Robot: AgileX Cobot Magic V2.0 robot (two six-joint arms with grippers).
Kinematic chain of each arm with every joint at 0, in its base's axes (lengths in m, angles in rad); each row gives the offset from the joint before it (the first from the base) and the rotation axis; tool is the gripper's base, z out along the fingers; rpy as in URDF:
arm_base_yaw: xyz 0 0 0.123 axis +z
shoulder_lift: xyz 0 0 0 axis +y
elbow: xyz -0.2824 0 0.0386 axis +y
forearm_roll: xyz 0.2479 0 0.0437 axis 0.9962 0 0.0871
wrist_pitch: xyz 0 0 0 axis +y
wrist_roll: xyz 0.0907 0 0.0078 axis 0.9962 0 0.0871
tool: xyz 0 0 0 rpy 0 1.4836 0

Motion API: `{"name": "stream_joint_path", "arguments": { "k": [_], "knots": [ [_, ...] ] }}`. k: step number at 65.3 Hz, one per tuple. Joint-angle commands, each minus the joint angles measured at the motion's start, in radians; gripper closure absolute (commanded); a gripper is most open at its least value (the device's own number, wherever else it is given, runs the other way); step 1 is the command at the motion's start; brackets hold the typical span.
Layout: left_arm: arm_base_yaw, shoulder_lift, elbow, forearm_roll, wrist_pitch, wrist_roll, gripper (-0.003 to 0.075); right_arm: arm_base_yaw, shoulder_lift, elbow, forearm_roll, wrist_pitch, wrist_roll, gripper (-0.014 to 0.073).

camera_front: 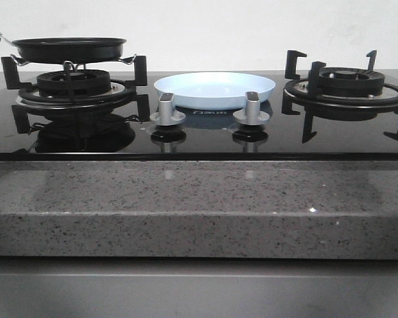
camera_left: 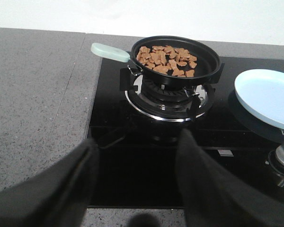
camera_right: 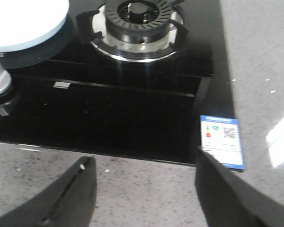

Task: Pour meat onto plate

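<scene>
A black frying pan [camera_front: 69, 48] with a pale handle [camera_left: 109, 51] stands on the left burner. The meat [camera_left: 165, 59], light-brown pieces, lies in the pan in the left wrist view; the front view hides it behind the pan's rim. The pale blue plate [camera_front: 215, 89] lies on the black glass between the burners; it also shows in the left wrist view [camera_left: 267, 97] and the right wrist view [camera_right: 23, 23]. My left gripper [camera_left: 138, 142] is open and empty, over the hob's front, short of the pan. My right gripper [camera_right: 144, 158] is open and empty over the counter edge. Neither gripper shows in the front view.
Two grey knobs [camera_front: 167, 110] [camera_front: 252, 108] stand in front of the plate. The right burner [camera_front: 345, 89] with black pan supports is bare. A speckled grey counter [camera_front: 199, 205] runs along the front. A blue energy label [camera_right: 221, 140] sits on the hob's corner.
</scene>
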Motion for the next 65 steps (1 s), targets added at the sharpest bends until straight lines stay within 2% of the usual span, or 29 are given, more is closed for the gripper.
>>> {"name": "stream_joint_path", "arguments": {
  "k": [1,13,30,41,54,65],
  "knots": [
    [0.001,0.009,-0.036,-0.002,-0.089,0.0,0.0279,0.002,0.044,-0.062,0.052,-0.056,-0.019,0.0088],
    [0.001,0.009,-0.036,-0.002,-0.089,0.0,0.0279,0.081,0.204,-0.197,0.161,0.006,-0.148,0.0088],
    [0.001,0.009,-0.036,-0.002,-0.089,0.0,0.0279,0.195,0.502,-0.445,0.164,0.017,-0.155,0.0088],
    [0.001,0.009,-0.036,-0.002,-0.089,0.0,0.0279,0.207,0.702,-0.63,0.164,0.055,-0.155,0.0088],
    [0.001,0.009,-0.036,-0.002,-0.089,0.0,0.0279,0.207,0.917,-0.866,0.161,0.178,-0.155,0.009],
    [0.001,0.009,-0.036,-0.002,-0.089,0.0,0.0279,0.207,1.083,-1.049,0.153,0.27,-0.155,0.0183]
  ]
}}
